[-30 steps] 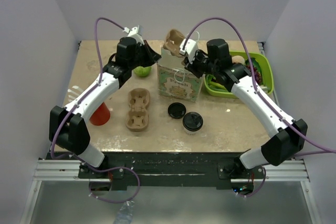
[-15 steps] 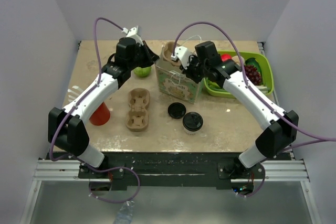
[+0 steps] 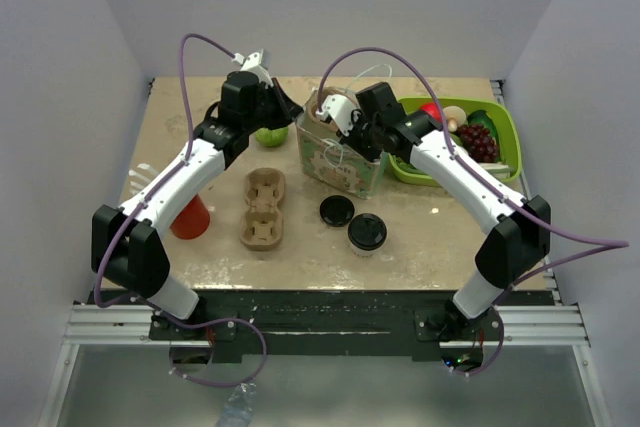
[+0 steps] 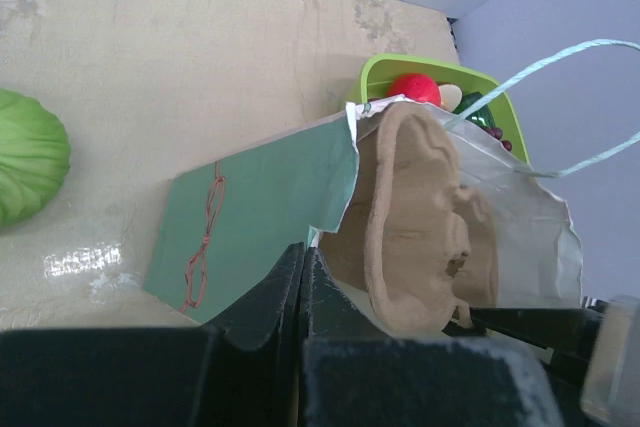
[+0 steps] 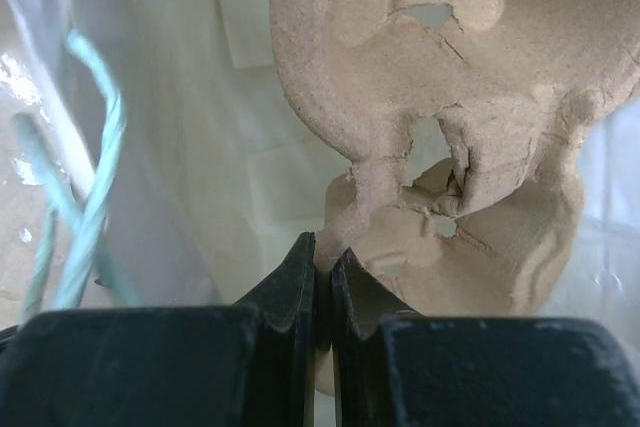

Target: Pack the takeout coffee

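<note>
The green bag stands open on the table. The left gripper pinches the bag's rim. The right gripper squeezes a brown cup tray down inside the bag. The takeout coffee, lid on, sits in front of the bag, not touching it.

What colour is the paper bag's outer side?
Green, with a thin red squiggle; the bag shows best in the left wrist view.
</note>
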`<state>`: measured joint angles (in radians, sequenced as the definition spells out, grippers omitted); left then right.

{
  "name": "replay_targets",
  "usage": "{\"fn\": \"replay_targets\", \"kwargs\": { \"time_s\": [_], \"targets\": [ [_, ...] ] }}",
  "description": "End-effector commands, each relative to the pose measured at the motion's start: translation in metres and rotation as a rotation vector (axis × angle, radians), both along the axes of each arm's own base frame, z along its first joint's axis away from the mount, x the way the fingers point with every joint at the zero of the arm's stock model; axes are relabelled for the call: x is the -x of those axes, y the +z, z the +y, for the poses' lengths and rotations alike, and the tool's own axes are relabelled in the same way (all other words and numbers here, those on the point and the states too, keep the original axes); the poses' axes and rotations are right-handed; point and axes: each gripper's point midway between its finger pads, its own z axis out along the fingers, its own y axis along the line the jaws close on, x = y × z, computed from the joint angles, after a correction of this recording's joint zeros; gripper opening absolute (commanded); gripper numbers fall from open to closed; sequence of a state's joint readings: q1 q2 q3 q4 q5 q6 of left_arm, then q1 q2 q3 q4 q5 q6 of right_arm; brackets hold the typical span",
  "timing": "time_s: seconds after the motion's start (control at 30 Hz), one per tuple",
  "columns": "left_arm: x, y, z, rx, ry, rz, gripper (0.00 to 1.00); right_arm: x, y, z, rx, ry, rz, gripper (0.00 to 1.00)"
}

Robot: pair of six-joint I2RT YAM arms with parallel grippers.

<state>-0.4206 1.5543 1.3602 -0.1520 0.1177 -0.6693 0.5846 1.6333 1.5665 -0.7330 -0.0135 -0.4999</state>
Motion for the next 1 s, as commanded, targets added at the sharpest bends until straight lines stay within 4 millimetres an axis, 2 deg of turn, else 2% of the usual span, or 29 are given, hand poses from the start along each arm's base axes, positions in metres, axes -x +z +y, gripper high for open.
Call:
{"fn": "replay_targets", "kwargs": {
  "time_s": [0.0,0.1,0.3,0.33,0.57,0.63,0.73,0.77,0.83,0.97],
  "targets": [
    [-0.002,0.041,0.001,0.024,0.006,-0.093,0.0,0.007,-0.015,-0.004,0.081,0.056,0.063,0.05],
    [-0.004,0.038,0.002,0.017,0.017,-0.081,0.0,0.02,-0.021,-0.011,0.14,0.108,0.069,0.03],
    [-0.003,0.039,0.002,0.014,0.011,-0.086,0.0,0.015,-0.014,-0.008,0.105,0.078,0.033,0.05],
    [-0.003,0.04,0.002,0.017,0.008,-0.088,0.0,0.016,-0.022,-0.007,0.118,0.075,0.063,0.05],
    [0.001,0.04,0.0,0.016,-0.012,-0.091,0.0,0.009,-0.041,-0.013,0.174,0.02,0.12,0.07],
    [0.002,0.038,0.001,0.011,-0.012,-0.089,0.0,0.009,-0.04,-0.014,0.177,0.014,0.114,0.13],
    [0.003,0.038,0.001,0.005,-0.013,-0.089,0.0,0.007,-0.034,-0.01,0.153,0.012,0.097,0.31],
    [0.003,0.038,0.001,0.003,-0.014,-0.09,0.0,0.005,-0.03,-0.009,0.143,0.007,0.085,0.42],
    [0.004,0.037,0.001,0.002,-0.019,-0.087,0.0,0.002,-0.018,-0.005,0.107,0.003,0.05,0.44],
    [0.004,0.035,0.0,-0.003,-0.025,-0.082,0.0,-0.002,0.007,0.0,0.037,-0.017,-0.01,0.56]
  ]
}}
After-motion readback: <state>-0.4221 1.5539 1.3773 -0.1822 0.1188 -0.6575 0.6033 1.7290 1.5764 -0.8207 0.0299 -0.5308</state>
